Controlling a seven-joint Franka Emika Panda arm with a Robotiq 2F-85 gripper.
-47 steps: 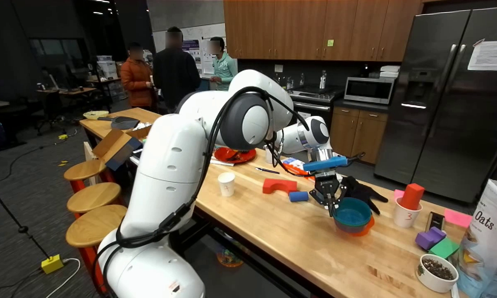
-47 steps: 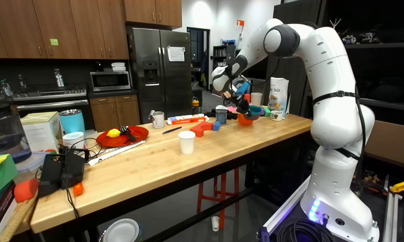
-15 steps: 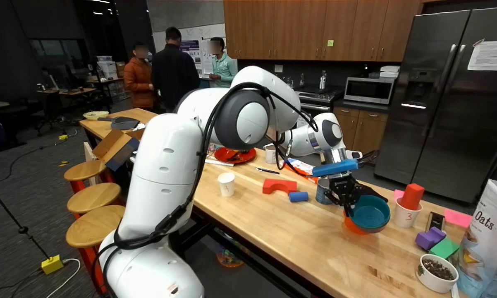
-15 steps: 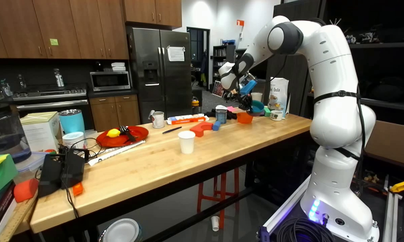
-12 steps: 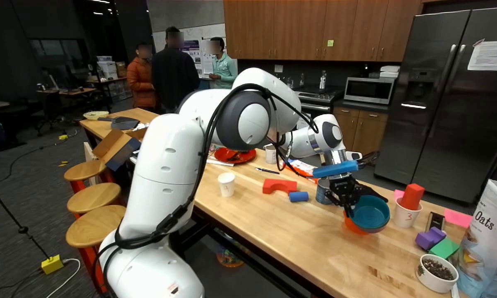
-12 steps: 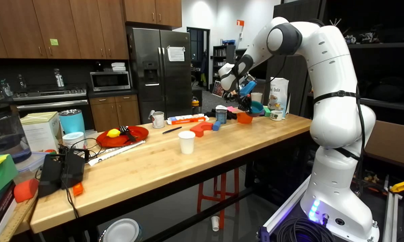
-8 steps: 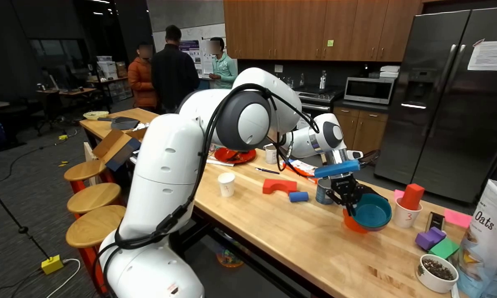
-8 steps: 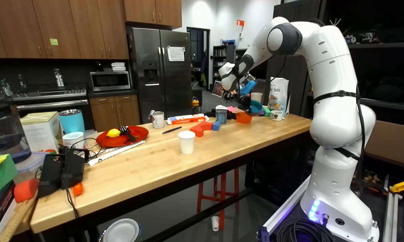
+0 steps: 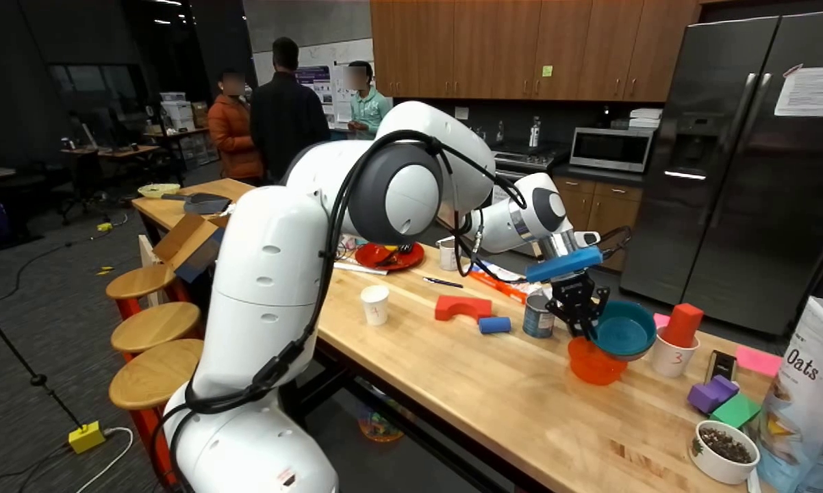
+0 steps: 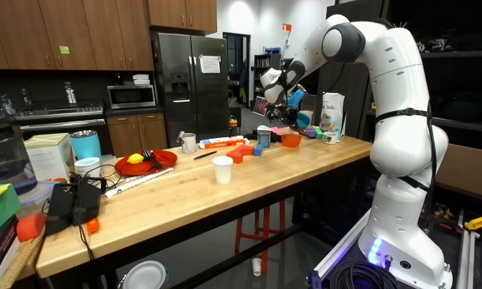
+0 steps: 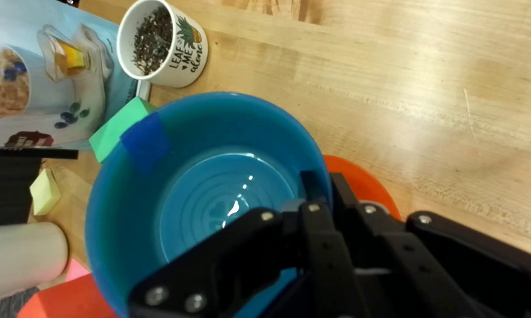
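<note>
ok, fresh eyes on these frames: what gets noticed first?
Probably the big white robot arm, looming over the wooden table in both exterior views. Then the teal bowl, tilted, its rim clamped by the end effector, near the orange bowl. After that, toward the left of an exterior view, the bright red plate carrying a yellow, lemon-like thing.
</note>
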